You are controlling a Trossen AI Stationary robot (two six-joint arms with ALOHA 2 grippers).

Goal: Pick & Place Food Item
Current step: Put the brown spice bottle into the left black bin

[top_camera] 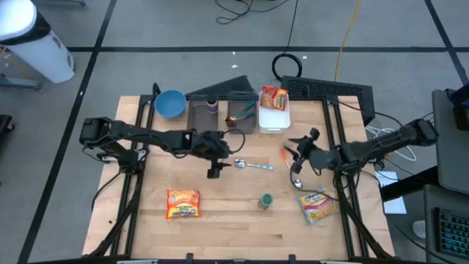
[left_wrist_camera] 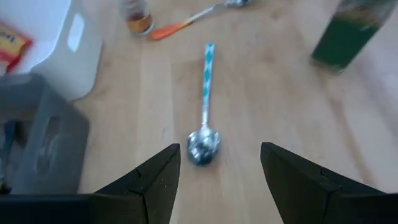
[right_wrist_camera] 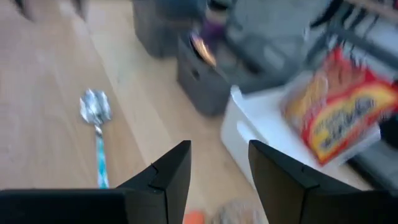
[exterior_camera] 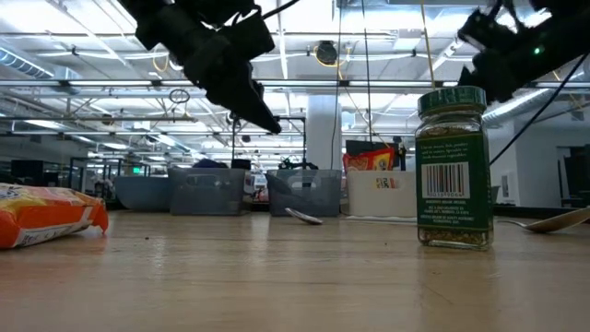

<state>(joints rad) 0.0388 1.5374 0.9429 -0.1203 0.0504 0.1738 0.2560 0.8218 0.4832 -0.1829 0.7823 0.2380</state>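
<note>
An orange noodle packet [top_camera: 182, 203] lies flat at the near left of the table and shows in the low view [exterior_camera: 46, 214]. A second packet [top_camera: 316, 204] lies at the near right. A third [top_camera: 273, 96] sits in the white bin [top_camera: 272, 121], also seen in the right wrist view [right_wrist_camera: 342, 112]. My left gripper [top_camera: 215, 170] is open and empty above mid-table, over the bowl of a blue-handled spoon [left_wrist_camera: 204, 144]. My right gripper [top_camera: 295, 152] is open and empty, raised right of centre, facing the white bin [right_wrist_camera: 249, 134].
A green spice jar [top_camera: 265, 201] stands upright near the front. An orange-handled spoon [top_camera: 292, 167] lies below my right gripper. A blue bowl [top_camera: 170, 103] and two grey bins [top_camera: 223, 114] line the far edge. The spice jar stands between the two near packets.
</note>
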